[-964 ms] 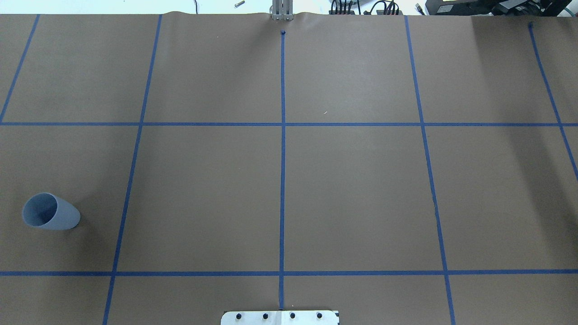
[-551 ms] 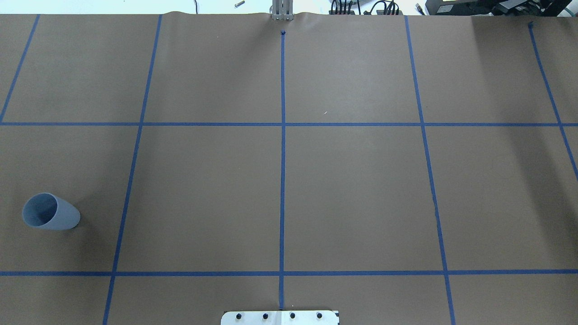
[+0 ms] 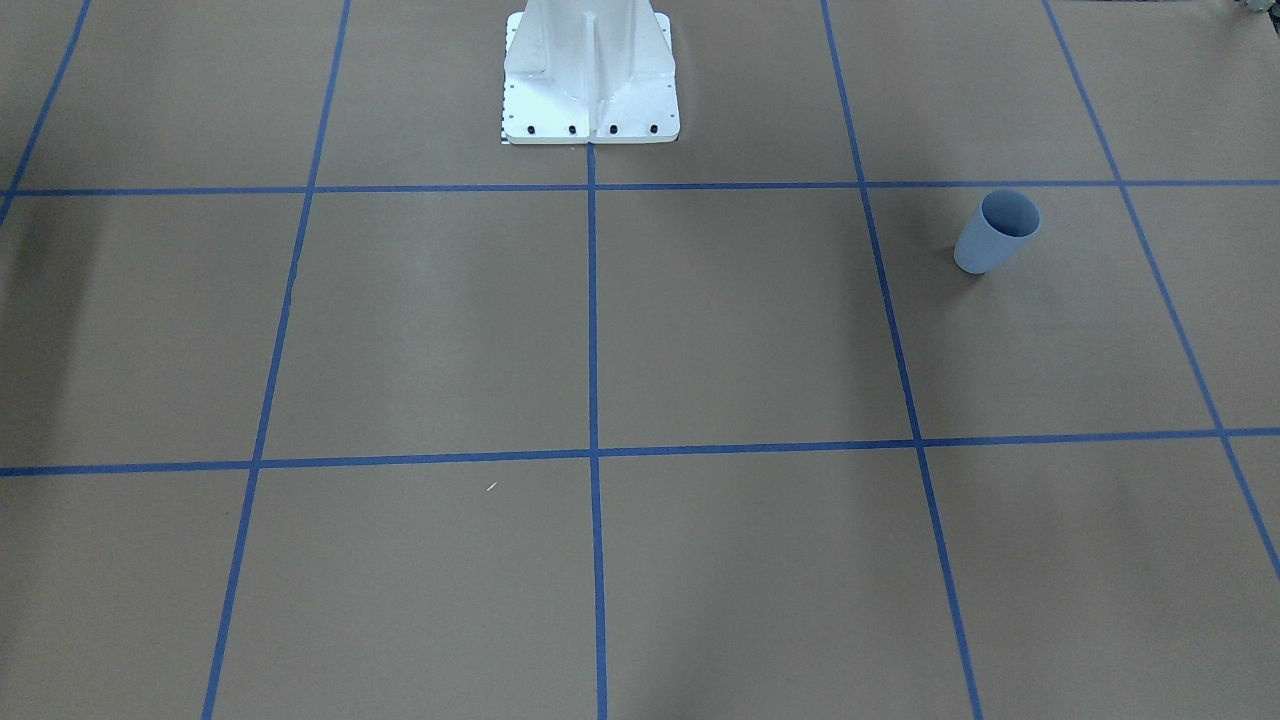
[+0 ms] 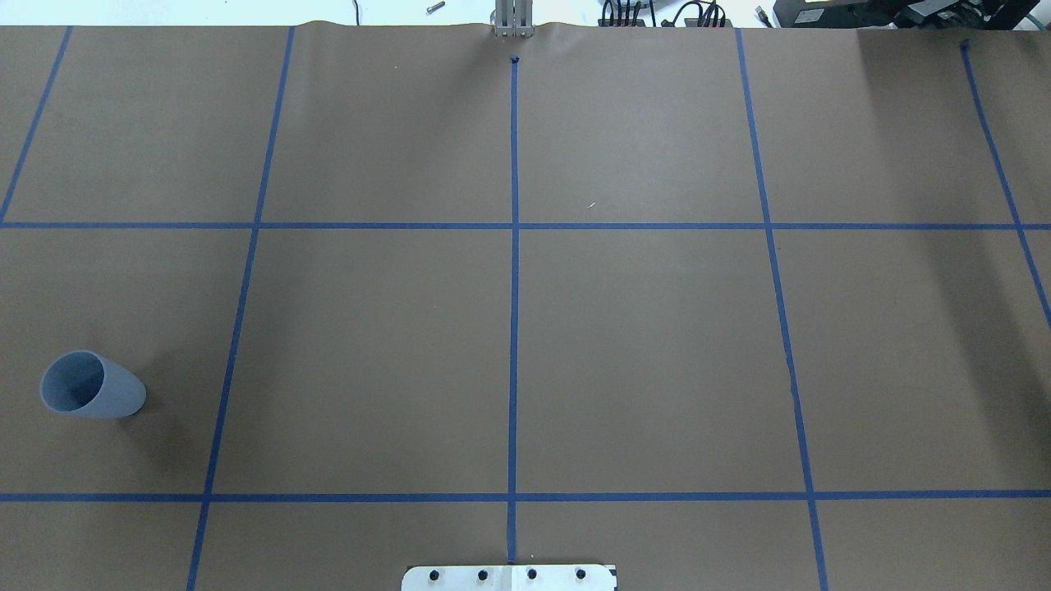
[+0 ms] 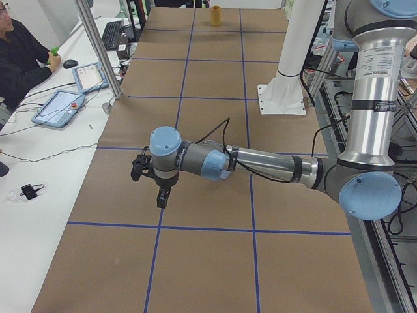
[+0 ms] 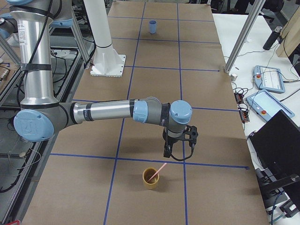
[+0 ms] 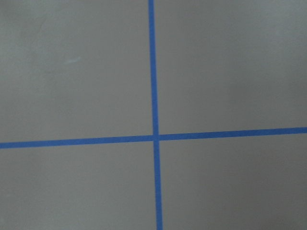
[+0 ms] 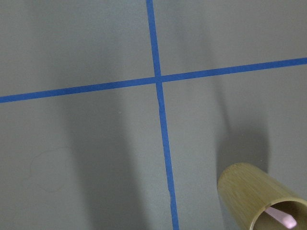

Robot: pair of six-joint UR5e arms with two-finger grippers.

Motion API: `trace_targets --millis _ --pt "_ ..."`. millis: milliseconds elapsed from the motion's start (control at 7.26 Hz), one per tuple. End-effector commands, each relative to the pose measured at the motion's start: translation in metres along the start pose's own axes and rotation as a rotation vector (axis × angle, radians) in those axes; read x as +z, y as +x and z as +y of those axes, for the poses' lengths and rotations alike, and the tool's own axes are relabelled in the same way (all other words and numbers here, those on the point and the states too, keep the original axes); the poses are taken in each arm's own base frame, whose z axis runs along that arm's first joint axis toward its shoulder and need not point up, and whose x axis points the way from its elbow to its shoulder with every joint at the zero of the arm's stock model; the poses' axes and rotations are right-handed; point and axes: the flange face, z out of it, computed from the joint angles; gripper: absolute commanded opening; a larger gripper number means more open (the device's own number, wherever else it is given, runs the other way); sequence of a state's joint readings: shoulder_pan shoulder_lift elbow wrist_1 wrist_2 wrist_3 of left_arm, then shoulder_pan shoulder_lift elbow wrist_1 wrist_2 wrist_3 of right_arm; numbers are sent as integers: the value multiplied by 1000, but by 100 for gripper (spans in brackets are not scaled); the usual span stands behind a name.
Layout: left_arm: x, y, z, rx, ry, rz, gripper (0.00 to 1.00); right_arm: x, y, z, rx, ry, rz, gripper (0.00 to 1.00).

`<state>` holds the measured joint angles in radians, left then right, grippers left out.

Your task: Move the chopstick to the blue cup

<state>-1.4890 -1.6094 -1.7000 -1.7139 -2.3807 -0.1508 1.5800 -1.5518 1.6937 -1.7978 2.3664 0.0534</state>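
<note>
The blue cup (image 4: 92,396) stands upright at the table's near left, also seen in the front-facing view (image 3: 995,232) and far off in the right-side view (image 6: 152,26). A pale pink chopstick (image 6: 156,172) leans inside a tan bamboo cup (image 6: 150,179); the right wrist view shows its tip (image 8: 280,218) in that cup (image 8: 259,194). My right gripper (image 6: 179,152) hangs just behind the bamboo cup, pointing down. My left gripper (image 5: 156,192) hovers well above the brown paper. I cannot tell whether either gripper is open or shut.
Blue tape lines grid the brown paper. The white robot pedestal (image 3: 590,70) stands at the table's middle edge. A person (image 5: 19,52) sits at a side desk with tablets (image 5: 62,107). A metal post (image 6: 241,40) and a laptop (image 6: 276,145) are beside the table's other side.
</note>
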Motion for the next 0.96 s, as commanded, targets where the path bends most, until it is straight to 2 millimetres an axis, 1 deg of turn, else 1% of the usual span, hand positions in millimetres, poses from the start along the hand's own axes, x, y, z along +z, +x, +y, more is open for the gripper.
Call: trace_targets --millis 0,138,275,413,551,689,826 --pt "28 62 -2 -60 -68 80 98 -16 -16 -19 -29 31 11 100" --pt "37 82 12 -81 -72 95 98 -15 -15 -16 -27 28 13 100" --pt "43 74 40 -63 -53 107 98 -10 -11 -14 -6 19 6 100" --pt "50 73 79 -119 -34 134 98 -9 -10 -13 -6 19 12 100" --pt "66 85 116 -147 -22 184 98 -6 -7 -10 -8 14 10 100" --pt "81 106 126 -163 -25 195 98 0 0 -4 1 2 7 100" --pt "97 124 131 -182 -35 190 98 0 -1 -4 -12 15 5 100"
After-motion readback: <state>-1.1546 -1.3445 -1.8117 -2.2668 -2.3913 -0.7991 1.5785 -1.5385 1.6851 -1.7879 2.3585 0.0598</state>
